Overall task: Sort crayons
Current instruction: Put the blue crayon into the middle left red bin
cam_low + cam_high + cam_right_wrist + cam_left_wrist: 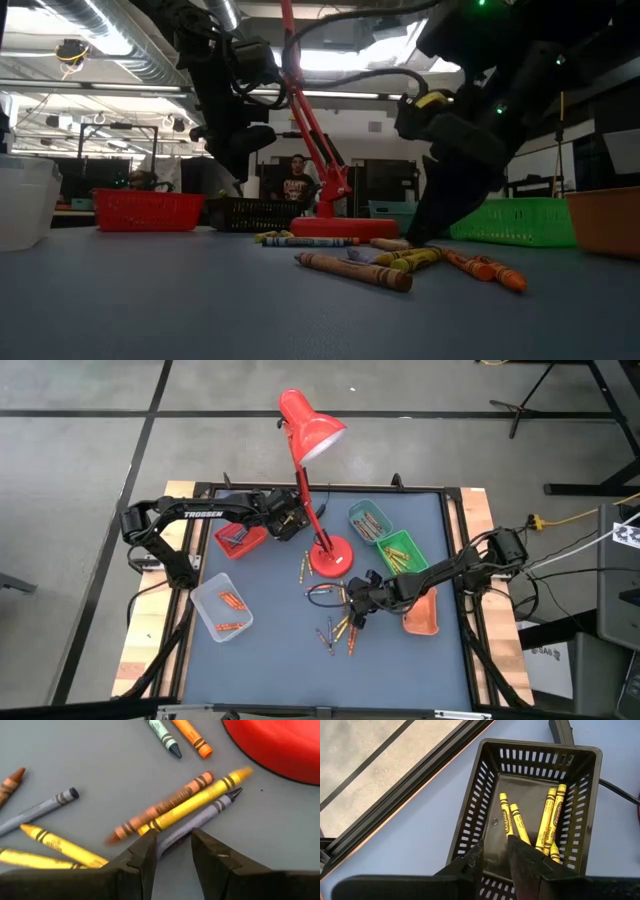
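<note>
Loose crayons [340, 628] lie scattered on the blue-grey table in front of the red lamp's base [330, 555]. My right gripper [174, 847] is open and low over this pile. Its fingers stand on either side of the lower end of a grey crayon [205, 815], which lies beside a yellow crayon [195, 802] and an orange one [160, 810]. My left gripper [495, 865] hangs open over a dark slotted basket [540, 745] between the red tray and the lamp, nothing between its fingers. Several yellow crayons [550, 820] lie flat on the basket's floor.
The red desk lamp [312, 435] stands mid-table between the arms. Around it sit a red tray [240, 540], a clear tray [222, 608] holding orange crayons, a teal tray [370, 520], a green tray [402, 552] and an orange tray [422, 612]. People show beyond the table [295, 180].
</note>
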Motion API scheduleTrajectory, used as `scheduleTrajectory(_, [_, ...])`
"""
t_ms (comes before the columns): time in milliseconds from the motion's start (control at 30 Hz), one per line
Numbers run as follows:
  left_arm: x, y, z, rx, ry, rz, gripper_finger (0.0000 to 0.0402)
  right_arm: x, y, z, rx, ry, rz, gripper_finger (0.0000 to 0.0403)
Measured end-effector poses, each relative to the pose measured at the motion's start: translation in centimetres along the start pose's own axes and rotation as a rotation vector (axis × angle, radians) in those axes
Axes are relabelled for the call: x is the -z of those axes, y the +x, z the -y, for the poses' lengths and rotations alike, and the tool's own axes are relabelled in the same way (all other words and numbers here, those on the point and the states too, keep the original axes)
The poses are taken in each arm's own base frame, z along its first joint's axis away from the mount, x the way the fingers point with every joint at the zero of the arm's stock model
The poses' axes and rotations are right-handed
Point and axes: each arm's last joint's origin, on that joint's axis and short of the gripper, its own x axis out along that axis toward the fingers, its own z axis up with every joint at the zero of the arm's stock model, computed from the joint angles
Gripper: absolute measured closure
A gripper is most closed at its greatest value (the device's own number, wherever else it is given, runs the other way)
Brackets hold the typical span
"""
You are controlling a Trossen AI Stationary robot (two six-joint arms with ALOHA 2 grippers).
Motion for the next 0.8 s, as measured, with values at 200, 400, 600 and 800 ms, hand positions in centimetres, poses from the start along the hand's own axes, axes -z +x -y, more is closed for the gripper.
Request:
scheduleTrajectory(200, [-0.01,-0.01,0.00,0.000,0.000,0.000,0.0331,0.24,0.65,-0.05,0.003,0.013,-0.017,0.0281])
scheduleTrajectory(400, [-0.01,-0.01,0.00,0.000,0.000,0.000,0.0331,0.27,0.68,0.03,0.031,0.011,-0.004,0.0281])
scheduleTrajectory(600, [0.00,-0.07,0.07,0.002,0.022,0.002,0.0331,0.43,0.79,0.39,0.107,0.057,0.026,0.0281])
scheduleTrajectory(800, [-0.03,-0.34,0.10,0.007,0.059,0.010,0.0331,0.40,0.81,0.51,0.134,0.097,0.047,0.0281])
